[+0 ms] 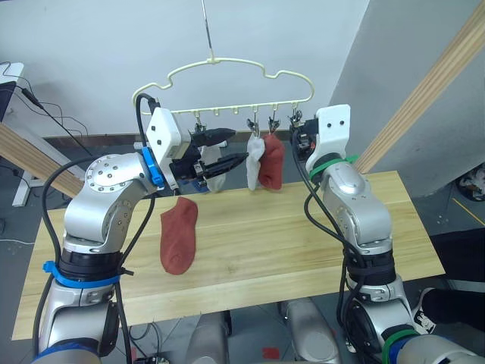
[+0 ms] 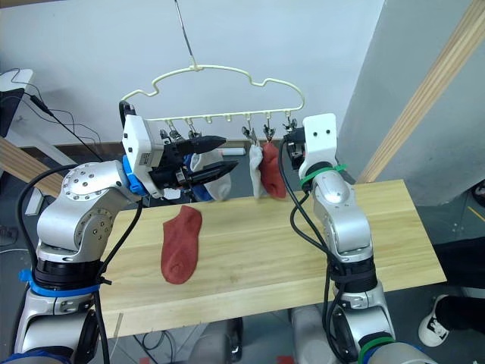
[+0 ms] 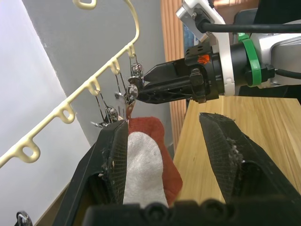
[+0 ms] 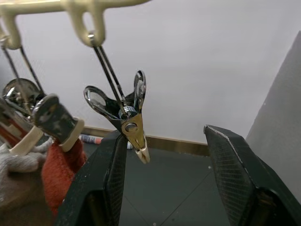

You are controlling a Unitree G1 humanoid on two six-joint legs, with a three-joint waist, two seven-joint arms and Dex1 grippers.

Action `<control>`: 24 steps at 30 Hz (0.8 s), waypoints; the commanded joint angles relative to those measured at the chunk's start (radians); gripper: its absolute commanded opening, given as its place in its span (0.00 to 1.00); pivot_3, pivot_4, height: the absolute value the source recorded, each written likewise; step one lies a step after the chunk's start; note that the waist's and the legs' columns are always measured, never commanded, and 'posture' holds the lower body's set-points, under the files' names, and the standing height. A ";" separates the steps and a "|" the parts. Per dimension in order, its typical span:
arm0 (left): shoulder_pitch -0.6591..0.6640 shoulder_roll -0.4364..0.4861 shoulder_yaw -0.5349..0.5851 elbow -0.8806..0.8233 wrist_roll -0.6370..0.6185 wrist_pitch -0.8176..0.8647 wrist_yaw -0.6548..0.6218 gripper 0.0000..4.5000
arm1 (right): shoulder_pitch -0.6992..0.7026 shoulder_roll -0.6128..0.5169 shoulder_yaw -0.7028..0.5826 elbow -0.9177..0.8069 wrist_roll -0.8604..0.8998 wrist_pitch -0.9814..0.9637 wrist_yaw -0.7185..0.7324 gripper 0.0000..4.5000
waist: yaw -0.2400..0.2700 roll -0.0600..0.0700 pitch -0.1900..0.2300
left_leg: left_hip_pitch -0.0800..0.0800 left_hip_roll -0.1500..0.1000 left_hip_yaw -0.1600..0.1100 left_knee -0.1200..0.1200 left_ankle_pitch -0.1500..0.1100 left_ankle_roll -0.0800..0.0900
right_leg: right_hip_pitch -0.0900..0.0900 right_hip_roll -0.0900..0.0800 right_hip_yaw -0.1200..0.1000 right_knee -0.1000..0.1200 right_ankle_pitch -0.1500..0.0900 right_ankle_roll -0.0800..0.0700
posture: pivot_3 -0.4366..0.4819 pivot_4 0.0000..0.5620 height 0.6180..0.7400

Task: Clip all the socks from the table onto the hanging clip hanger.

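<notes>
Left gripper [image 1: 220, 149] is up at the hanger's [image 1: 227, 67] nine o'clock end, jaws parted wide with nothing between them, though a hanging grey sock [image 1: 216, 173] sits just behind the lower finger. Below it, at about seven o'clock from the hanger, one red sock [image 1: 179, 235] lies flat on the counter [image 1: 318, 235], untouched — that one is plainly still to do. Moving across: another grey sock [image 1: 255, 159] and a red sock [image 1: 271, 161] dangle side by side from clips near the bar's middle, touching each other. So I count four up and one waiting; no blue socks anywhere I can see on the counter. Further over, at the hanger's three o'clock end, right gripper [image 4: 164, 179] has its jaws spread well apart around an empty clip [image 4: 129, 120], gripping nothing. My guess: that bare clip is next in line for the red one on the counter.
</notes>
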 commanded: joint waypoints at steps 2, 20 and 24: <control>-0.002 -0.003 -0.003 -0.024 0.002 -0.021 -0.011 0.59 | -0.035 0.021 -0.013 -0.051 0.022 -0.008 -0.002 0.59 | -0.002 0.000 0.000 | 0.000 0.000 0.000 0.000 0.000 0.000 | 0.000 0.000 0.000 0.000 0.000 0.000 | 0.24 0.50 0.95; -0.006 -0.015 -0.018 -0.015 0.020 -0.039 -0.025 0.59 | -0.074 0.077 -0.022 -0.030 0.049 0.010 -0.024 0.59 | -0.006 0.000 0.000 | 0.000 0.000 0.000 0.000 0.000 0.000 | 0.000 0.000 0.000 0.000 0.000 0.000 | 0.24 0.50 0.95; -0.008 -0.019 -0.021 -0.011 0.023 -0.043 -0.027 0.59 | -0.068 0.085 -0.023 -0.035 0.070 0.021 -0.011 0.59 | -0.006 0.000 0.000 | 0.000 0.000 0.000 0.000 0.000 0.000 | 0.000 0.000 0.000 0.000 0.000 0.000 | 0.24 0.50 0.95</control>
